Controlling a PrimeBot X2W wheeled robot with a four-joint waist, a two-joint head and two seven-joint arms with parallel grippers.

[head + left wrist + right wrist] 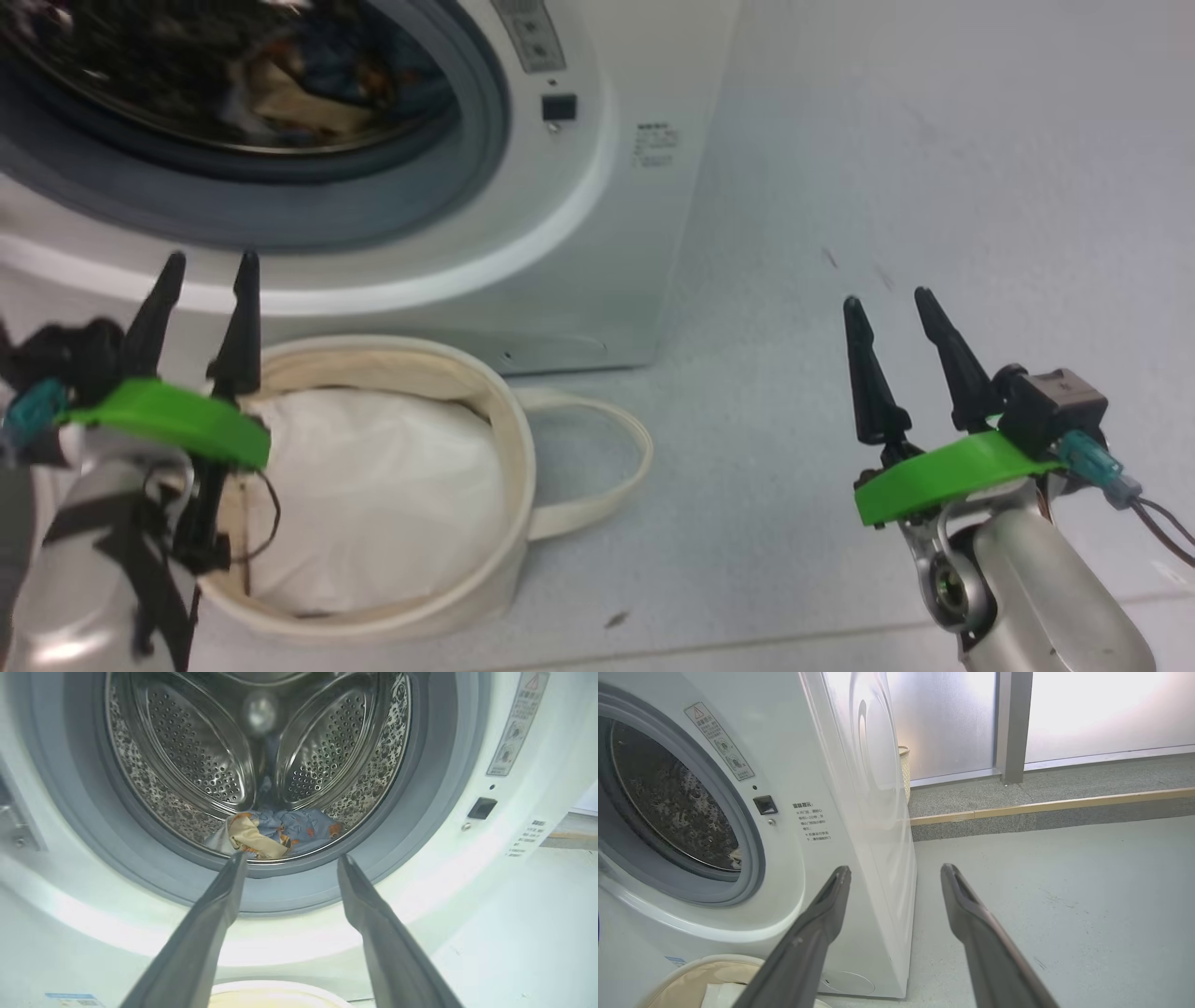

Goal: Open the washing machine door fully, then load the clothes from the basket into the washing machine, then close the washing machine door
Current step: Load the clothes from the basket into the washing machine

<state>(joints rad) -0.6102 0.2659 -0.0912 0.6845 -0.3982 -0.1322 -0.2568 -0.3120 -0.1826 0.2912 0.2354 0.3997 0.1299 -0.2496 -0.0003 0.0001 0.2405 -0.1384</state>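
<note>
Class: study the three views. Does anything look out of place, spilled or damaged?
Nothing stands out. The clothes lie low in the washing machine, the basket stands upright before it holding a white cloth, and nothing looks spilled or broken. A few small dark marks dot the floor.

Right gripper (896, 873): fingers spread, nothing between them, aimed at the washer's right front corner.
Washer (822, 765): left, drum mouth uncovered, grey ring round it.
Basket (686, 975): bottom left, before the washer, white cloth (720, 994) inside.
Floor (1064, 896): grey.
</note>
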